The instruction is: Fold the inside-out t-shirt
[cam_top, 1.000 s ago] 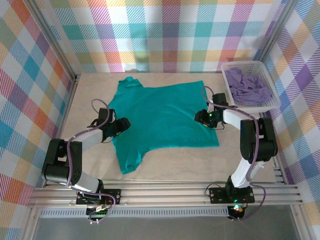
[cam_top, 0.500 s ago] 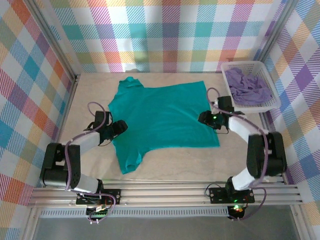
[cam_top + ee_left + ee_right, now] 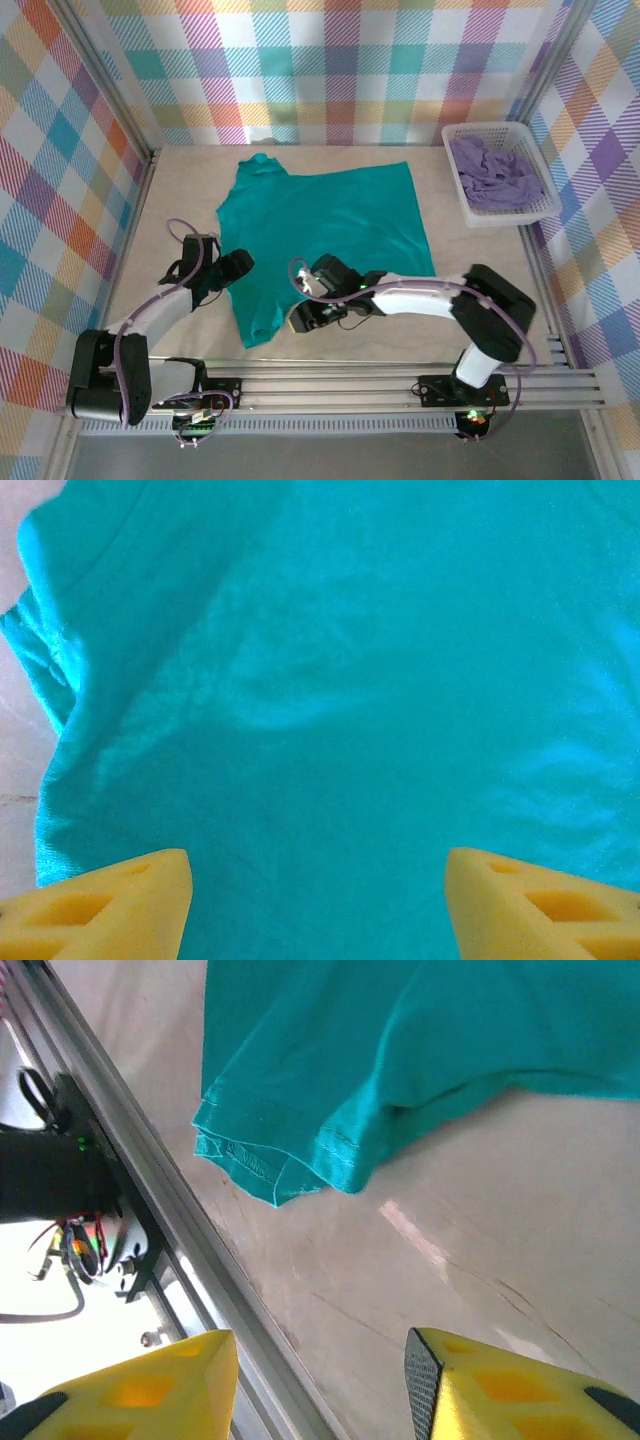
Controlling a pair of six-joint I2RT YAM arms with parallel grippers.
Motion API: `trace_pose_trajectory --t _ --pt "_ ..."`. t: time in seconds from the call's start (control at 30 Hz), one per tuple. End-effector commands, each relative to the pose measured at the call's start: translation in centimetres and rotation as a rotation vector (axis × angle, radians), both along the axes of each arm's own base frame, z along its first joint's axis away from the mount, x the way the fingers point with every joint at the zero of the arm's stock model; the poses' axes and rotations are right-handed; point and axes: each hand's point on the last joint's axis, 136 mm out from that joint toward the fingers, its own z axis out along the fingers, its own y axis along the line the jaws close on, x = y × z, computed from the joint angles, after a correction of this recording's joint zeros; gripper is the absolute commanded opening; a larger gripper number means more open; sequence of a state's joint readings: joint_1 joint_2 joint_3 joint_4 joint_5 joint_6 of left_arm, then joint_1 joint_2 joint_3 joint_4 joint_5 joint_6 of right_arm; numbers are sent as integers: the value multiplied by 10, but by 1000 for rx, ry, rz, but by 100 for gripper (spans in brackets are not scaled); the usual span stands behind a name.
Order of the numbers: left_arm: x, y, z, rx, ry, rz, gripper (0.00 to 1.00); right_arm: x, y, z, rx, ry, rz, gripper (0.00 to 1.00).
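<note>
Plaid walls (image 3: 330, 60) in pastel checks close round a pale wooden table (image 3: 480, 260). On it the inside-out t-shirt (image 3: 330, 220) lies spread flat across the middle and far-left part of the table. One short sleeve is at the far left. The other, the near sleeve (image 3: 258, 325), points toward the near edge on the left. At the far right stands a white basket (image 3: 497, 216) with a lavender garment (image 3: 495, 170) heaped inside, well apart from the shirt.

My left gripper (image 3: 238, 264) sits at the shirt's left edge, just beyond the near sleeve. From its wrist camera I see my yellow fingertips (image 3: 120, 900) spread wide, with teal cloth across the whole gap between them and nothing pinched. That claw is released. Pale streaks of a faint print show on the fabric ahead, and a strip of bare table shows at the left past the shirt's edge.

My right arm reaches leftward along the near side, and my right gripper (image 3: 300, 318) is just right of the near sleeve. From its wrist camera the yellow fingers (image 3: 500, 1390) stand apart with bare table between them, grasping nothing, so it is released too. The sleeve's stitched hem lies ahead of the fingers, its layers showing at the corner. A metal rail (image 3: 150, 1220) at the table's near edge runs along the left of that view.
</note>
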State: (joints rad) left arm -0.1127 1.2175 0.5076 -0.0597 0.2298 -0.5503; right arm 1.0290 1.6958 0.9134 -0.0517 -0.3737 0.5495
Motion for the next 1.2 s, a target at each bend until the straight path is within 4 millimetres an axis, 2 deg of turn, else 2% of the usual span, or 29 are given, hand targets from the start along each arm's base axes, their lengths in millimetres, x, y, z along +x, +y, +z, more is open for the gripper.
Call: trace_pose_trajectory --t 0.0,0.27,0.5,0.77,0.93,1.17 --pt "-3 -8 -8 -23 22 -25 67 6 28 9 53 6 7 48" --pt "-2 -9 -20 -15 48 -33 67 15 44 -15 19 26 6 44" --pt "-1 -10 -21 -10 45 -42 67 19 42 -26 -16 10 -3 38" --pt "-3 -5 -28 23 64 -37 67 18 36 -20 -18 1 -10 8" --pt "-4 1 -35 60 83 -28 67 9 19 -9 -53 11 -6 3" --pt "-5 7 -49 109 122 -26 67 -5 0 -4 -86 80 -6 2"
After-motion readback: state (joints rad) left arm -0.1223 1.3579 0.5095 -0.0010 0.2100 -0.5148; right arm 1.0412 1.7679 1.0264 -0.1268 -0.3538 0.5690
